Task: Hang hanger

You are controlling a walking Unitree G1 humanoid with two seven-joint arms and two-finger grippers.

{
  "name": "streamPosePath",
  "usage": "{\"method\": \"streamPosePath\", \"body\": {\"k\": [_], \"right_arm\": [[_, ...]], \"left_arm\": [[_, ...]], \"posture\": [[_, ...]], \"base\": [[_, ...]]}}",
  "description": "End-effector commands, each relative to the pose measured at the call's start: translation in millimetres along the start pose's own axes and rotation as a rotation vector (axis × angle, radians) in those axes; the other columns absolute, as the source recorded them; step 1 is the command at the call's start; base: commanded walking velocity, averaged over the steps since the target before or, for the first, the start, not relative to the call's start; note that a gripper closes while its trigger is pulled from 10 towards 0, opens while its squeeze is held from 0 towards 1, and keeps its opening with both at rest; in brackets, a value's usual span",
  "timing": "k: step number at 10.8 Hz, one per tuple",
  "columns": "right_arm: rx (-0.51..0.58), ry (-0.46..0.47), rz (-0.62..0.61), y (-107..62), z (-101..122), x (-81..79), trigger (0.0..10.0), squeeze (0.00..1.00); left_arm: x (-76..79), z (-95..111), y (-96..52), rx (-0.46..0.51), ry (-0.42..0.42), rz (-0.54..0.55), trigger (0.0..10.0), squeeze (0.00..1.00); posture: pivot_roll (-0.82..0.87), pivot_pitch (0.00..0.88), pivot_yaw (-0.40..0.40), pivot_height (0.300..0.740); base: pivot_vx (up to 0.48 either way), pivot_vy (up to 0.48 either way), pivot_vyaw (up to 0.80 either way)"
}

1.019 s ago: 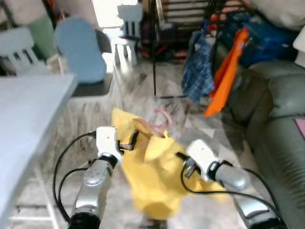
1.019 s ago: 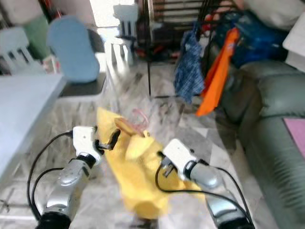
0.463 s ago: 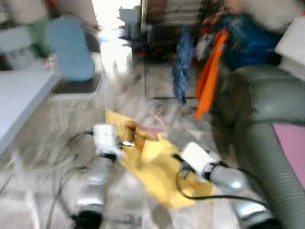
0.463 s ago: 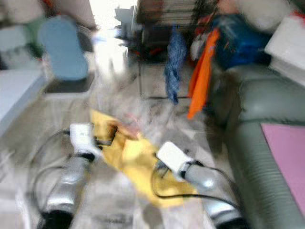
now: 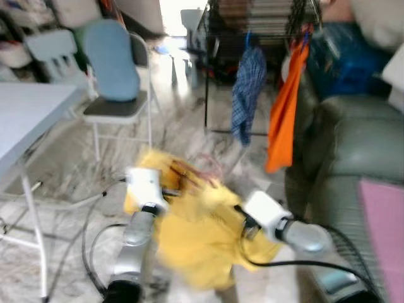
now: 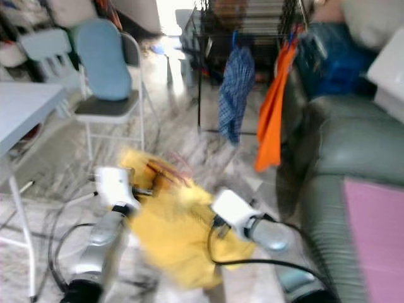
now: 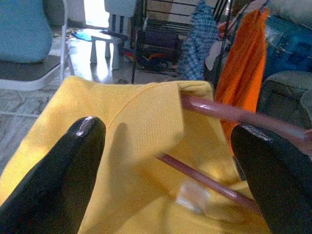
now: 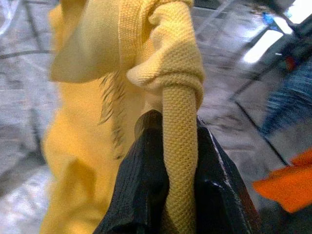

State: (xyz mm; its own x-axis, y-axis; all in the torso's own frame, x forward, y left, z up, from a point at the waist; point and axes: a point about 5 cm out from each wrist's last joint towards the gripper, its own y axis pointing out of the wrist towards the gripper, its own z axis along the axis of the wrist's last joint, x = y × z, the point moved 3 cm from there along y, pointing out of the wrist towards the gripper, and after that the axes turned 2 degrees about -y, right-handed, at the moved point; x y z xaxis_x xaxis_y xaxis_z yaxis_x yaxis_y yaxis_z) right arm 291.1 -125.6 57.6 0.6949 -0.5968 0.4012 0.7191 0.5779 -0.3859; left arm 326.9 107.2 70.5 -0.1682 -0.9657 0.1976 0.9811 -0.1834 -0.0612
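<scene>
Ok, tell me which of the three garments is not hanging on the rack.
The yellow shirt; the blue checked one and orange one hang there.

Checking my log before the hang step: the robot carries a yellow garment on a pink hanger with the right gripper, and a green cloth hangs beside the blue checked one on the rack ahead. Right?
Not quite: the cloth beside the blue checked one on the rack is orange, as the left eye view shows. The rest stands: the yellow garment on its pink hanger is carried by the right gripper.

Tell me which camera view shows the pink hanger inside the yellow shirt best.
The left wrist view: the pink hanger runs sharp and close across the yellow shirt, between the open left claw fingers. Both eye views are blurred, showing only a pinkish trace at the collar. The right wrist view shows the right claw pinching shirt fabric.
</scene>
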Motion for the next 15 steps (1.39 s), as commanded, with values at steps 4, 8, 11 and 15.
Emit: {"method": "streamPosePath", "body": {"k": [4, 8, 11, 15], "right_arm": [[0.098, -0.040, -0.024, 4.6, 22.6, 3.0, 10.0, 0.00], [0.103, -0.044, -0.028, 4.4, 23.3, 2.8, 10.0, 0.00], [0.115, -0.042, -0.031, 3.8, 24.4, 2.0, 10.0, 0.00], [0.133, -0.054, -0.025, 4.6, 28.5, 1.8, 10.0, 0.00]], "left_arm": [[-34.8, 0.9, -2.8, -0.003, 0.009, 0.169, 10.0, 0.00], [-40.1, 1.0, -3.9, 0.006, 0.000, 0.185, 10.0, 0.00], [-38.4, -1.4, -4.6, 0.005, 0.001, 0.181, 10.0, 0.00], [-35.8, -2.8, -3.3, 0.002, -0.003, 0.170, 10.0, 0.00]], "posture": [[-0.26, 0.000, 0.046, 0.740], [-0.27, 0.000, 0.048, 0.740], [-0.27, 0.000, 0.045, 0.740], [-0.27, 0.000, 0.044, 0.740]], "base": [[0.000, 0.000, 0.53], [0.060, 0.000, 0.65], [0.316, 0.000, 0.00], [0.374, 0.000, 0.00]]}}
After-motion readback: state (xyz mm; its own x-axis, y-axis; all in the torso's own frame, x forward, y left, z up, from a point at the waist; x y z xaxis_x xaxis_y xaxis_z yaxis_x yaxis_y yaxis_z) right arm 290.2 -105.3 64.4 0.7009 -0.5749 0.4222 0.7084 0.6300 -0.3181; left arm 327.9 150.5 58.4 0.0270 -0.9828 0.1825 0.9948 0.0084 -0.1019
